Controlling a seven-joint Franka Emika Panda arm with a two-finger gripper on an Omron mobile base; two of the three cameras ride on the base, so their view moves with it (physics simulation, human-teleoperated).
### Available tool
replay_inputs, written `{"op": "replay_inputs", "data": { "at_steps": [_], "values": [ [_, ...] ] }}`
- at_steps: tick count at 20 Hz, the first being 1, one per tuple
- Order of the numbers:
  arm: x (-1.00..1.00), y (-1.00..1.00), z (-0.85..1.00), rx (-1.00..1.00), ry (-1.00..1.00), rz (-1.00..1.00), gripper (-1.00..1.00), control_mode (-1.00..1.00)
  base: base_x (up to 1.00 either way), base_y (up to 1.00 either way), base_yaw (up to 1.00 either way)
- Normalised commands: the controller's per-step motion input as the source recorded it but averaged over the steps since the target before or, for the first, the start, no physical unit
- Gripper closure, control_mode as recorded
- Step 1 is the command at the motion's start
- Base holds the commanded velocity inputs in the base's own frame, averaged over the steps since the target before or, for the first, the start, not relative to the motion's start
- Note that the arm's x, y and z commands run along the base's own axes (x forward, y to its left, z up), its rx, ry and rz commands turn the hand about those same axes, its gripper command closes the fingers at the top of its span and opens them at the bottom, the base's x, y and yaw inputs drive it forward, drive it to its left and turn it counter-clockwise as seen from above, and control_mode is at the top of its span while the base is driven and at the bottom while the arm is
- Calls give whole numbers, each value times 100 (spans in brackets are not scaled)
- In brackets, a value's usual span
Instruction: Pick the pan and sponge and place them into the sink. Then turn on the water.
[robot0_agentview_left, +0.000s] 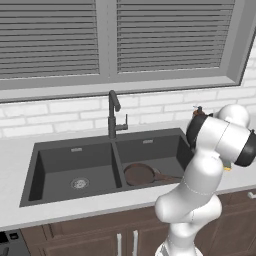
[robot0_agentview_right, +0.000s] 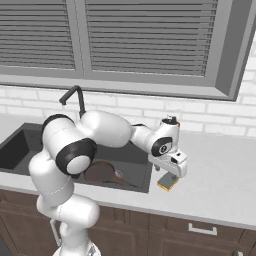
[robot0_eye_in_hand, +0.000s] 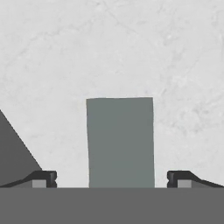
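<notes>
A white robot arm reaches out over the pale counter (robot0_agentview_right: 220, 170) just right of the sink (robot0_agentview_left: 75, 150), its gripper (robot0_agentview_right: 167, 172) hanging directly above the sponge (robot0_agentview_right: 167, 183), which lies flat on the counter close to the sink's right rim with its grey-green scouring face (robot0_eye_in_hand: 120, 142) up. From the hand view the two fingertips (robot0_eye_in_hand: 43, 178) stand wide apart on either side of the sponge, touching nothing, a stance that looks set for a straight drop and a squeeze across its narrow sides. The pan (robot0_agentview_left: 140, 174) already rests inside the sink's right basin, its thin handle pointing toward the basin's right wall, so that half of the loading appears done. The faucet (robot0_agentview_left: 114, 116) rises behind the sink's centre divider, its small side lever untouched to judge by the dry basins. The sponge's short trip to the sink seems the step in hand.
</notes>
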Motion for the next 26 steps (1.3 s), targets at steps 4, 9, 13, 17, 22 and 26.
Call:
{"op": "replay_inputs", "data": {
  "at_steps": [4,9,13,17,22,26],
  "values": [
    [0,-3,-18,0,0,-2,-100,-100,0,0,0],
    [0,-16,-10,0,0,-2,-100,-100,0,0,0],
    [0,-11,-16,0,0,-1,-100,-100,0,0,0],
    [0,-5,-18,0,0,0,-100,-100,0,0,0],
    [0,-1,-16,0,0,0,-100,-100,0,0,0],
    [0,0,-16,1,0,0,-100,-100,0,0,0]
  ]
}}
